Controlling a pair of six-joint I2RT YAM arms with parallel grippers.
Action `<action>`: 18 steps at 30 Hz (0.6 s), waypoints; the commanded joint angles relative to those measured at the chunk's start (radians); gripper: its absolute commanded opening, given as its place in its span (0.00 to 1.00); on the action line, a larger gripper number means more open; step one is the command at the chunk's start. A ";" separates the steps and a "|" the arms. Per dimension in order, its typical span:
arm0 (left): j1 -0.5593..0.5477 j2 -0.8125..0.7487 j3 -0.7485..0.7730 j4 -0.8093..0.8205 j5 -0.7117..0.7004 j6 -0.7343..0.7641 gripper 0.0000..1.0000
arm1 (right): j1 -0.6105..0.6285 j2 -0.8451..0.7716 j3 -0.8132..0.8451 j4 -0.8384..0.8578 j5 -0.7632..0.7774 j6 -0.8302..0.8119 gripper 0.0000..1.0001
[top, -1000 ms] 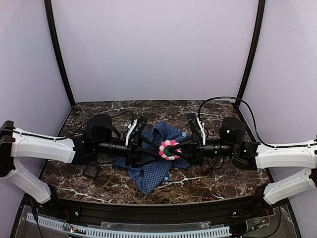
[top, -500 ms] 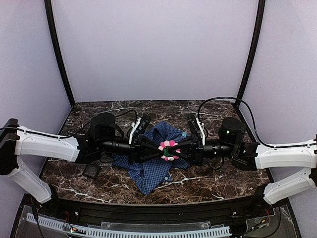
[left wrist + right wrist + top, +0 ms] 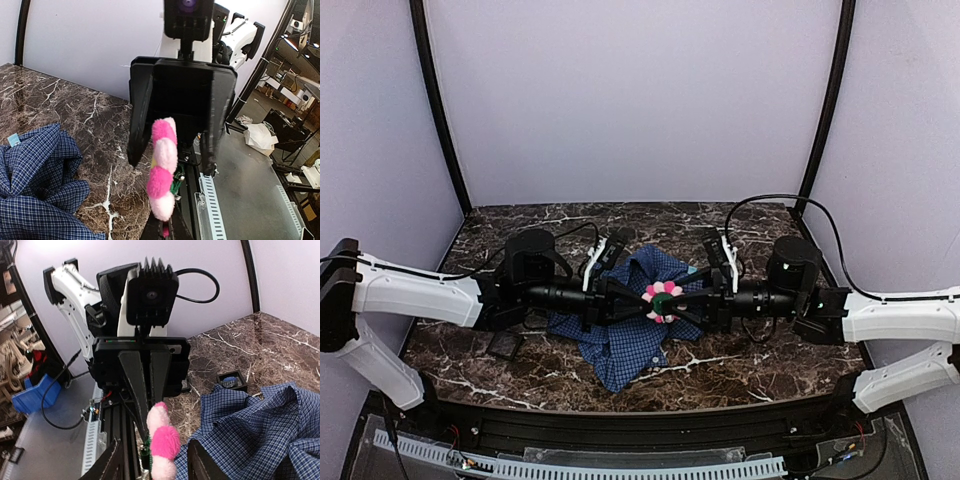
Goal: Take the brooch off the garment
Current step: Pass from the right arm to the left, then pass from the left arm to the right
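Above the garment (image 3: 620,355), the left fingers (image 3: 625,300) pinch the brooch (image 3: 662,301) edge-on; the right fingers (image 3: 200,465) stand spread astride it. Advisable: draw them back to the right while left keeps its hold.

The brooch (image 3: 662,301) above the garment (image 3: 620,350)
It sits between the left claw (image 3: 642,303) and the right claw (image 3: 682,300); the garment lies mid-tabletop (image 3: 750,365), with a tray (image 3: 505,345) near its left.
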State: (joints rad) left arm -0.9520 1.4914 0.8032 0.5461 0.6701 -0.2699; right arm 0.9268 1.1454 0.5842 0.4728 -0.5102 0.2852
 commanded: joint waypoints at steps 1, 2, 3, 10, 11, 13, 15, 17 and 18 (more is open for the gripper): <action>-0.003 -0.027 0.014 -0.019 -0.033 -0.021 0.01 | 0.008 -0.074 -0.021 -0.001 0.036 -0.034 0.54; -0.003 -0.030 0.016 -0.025 -0.044 -0.024 0.01 | 0.010 -0.089 -0.028 -0.005 0.038 -0.042 0.58; -0.004 -0.032 0.018 -0.038 -0.049 -0.025 0.01 | 0.010 -0.105 -0.037 -0.008 0.043 -0.048 0.62; 0.000 -0.046 0.026 -0.059 -0.049 -0.038 0.01 | 0.025 -0.166 -0.081 -0.078 0.173 -0.117 0.72; 0.000 -0.047 0.027 -0.062 -0.048 -0.034 0.01 | 0.026 -0.171 -0.084 -0.087 0.196 -0.120 0.71; 0.001 -0.057 0.029 -0.079 -0.052 -0.024 0.01 | 0.027 -0.168 -0.083 -0.102 0.210 -0.118 0.70; 0.000 -0.066 0.029 -0.097 -0.073 -0.015 0.01 | 0.032 -0.152 -0.080 -0.110 0.207 -0.112 0.71; 0.001 -0.071 0.028 -0.103 -0.092 -0.011 0.01 | 0.041 -0.125 -0.079 -0.100 0.207 -0.111 0.71; 0.001 -0.072 0.028 -0.104 -0.096 -0.011 0.01 | 0.046 -0.113 -0.079 -0.092 0.212 -0.107 0.71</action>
State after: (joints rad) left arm -0.9520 1.4643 0.8036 0.4740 0.6079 -0.2955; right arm 0.9493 0.9966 0.5117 0.3809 -0.3363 0.1883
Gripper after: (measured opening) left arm 0.008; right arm 0.708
